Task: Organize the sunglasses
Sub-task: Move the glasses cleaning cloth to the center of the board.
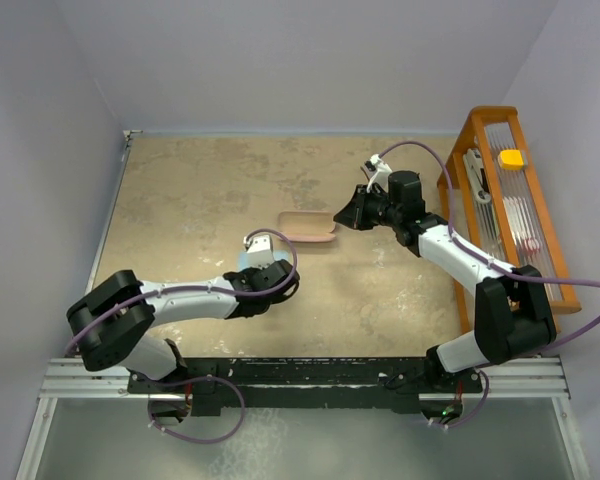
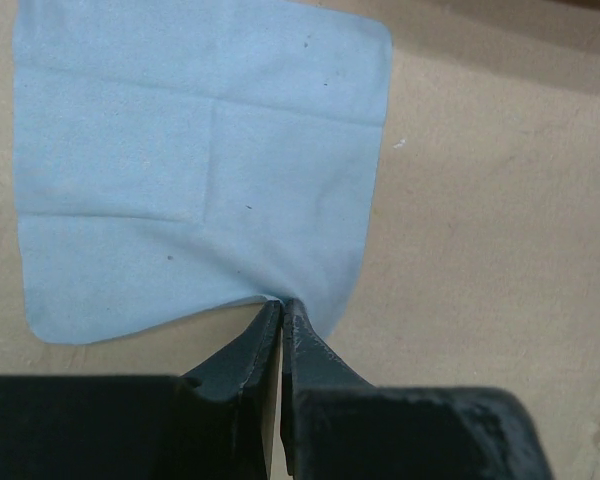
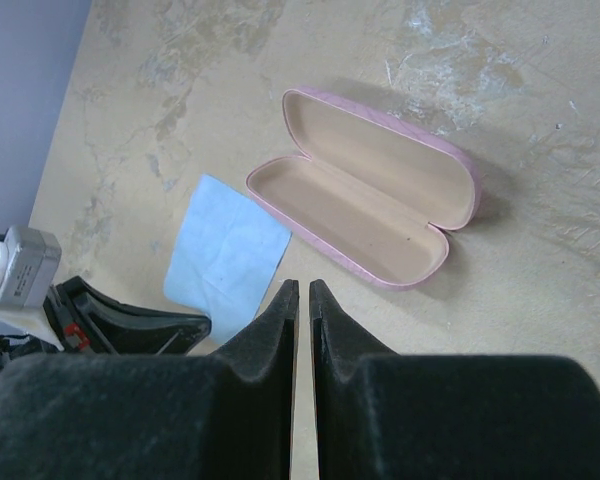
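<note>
The sunglasses are out of view in every frame. The light blue cloth (image 2: 195, 160) lies flat on the table, and my left gripper (image 2: 282, 305) is shut on its near edge. That cloth (image 3: 227, 255) and the left gripper (image 3: 130, 325) also show in the right wrist view. The pink case (image 3: 365, 200) lies open and empty beside the cloth, its tan lining up. It also shows in the top view (image 1: 308, 228). My right gripper (image 3: 304, 288) is slightly open and empty, hovering above the table just short of the case. In the top view it (image 1: 342, 215) sits right of the case.
An orange wire rack (image 1: 510, 200) stands along the right edge with several small items, one yellow. Walls close the table on the left, back and right. The left arm (image 1: 190, 295) stretches across the near middle.
</note>
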